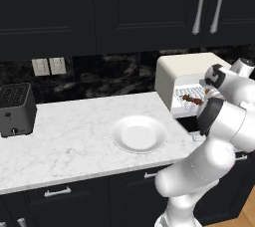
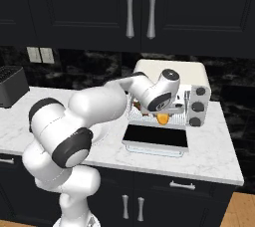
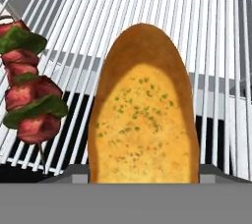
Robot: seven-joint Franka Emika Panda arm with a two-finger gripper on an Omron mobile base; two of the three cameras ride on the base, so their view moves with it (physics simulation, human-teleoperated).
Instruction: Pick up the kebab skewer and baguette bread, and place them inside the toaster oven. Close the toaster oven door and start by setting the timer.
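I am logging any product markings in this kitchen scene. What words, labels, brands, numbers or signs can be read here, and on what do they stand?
None: no readable text anywhere in these pictures.
Toaster oven knobs: plain, no numbers or marks to read.
Black slot toaster: no brand or label to make out.
Wall switch plates: blank.
Baguette bread, kebab skewer and white plate: unmarked.

Baguette bread (image 3: 143, 115) and kebab skewer (image 3: 28, 88) lie side by side on the toaster oven (image 1: 187, 69) rack (image 3: 216, 61).

Baguette bread (image 2: 162, 119) at toaster oven (image 2: 199, 79) mouth (door (image 2: 155, 137) down).
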